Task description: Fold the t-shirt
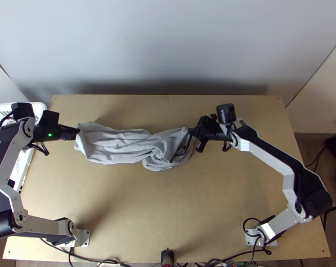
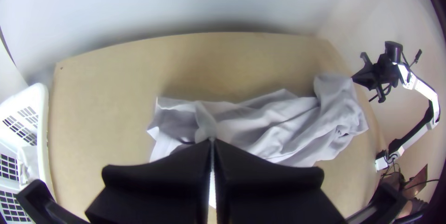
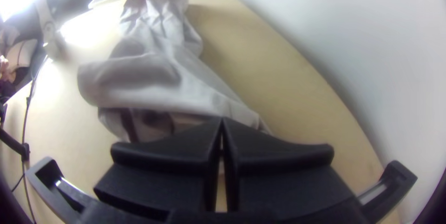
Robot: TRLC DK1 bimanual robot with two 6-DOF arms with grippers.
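Note:
The light grey t-shirt (image 1: 123, 144) lies bunched in a long wrinkled strip across the upper middle of the table. At its left end my left gripper (image 1: 78, 131) is shut on the cloth. My right gripper (image 1: 191, 130) is shut on the upper edge of its right end. In the left wrist view, a raised peak of the shirt (image 2: 251, 126) meets the tips of the left gripper (image 2: 212, 141). Cloth (image 3: 153, 80) rises to the closed tips of the right gripper (image 3: 222, 121) in the right wrist view, with a loose fold hanging below.
A white basket (image 1: 39, 107) stands at the table's left edge, partly behind the left arm, with pale cloth in it. A wall runs behind the table's far edge. Bare wood (image 1: 168, 209) lies in front of the shirt; cables run along the near edge.

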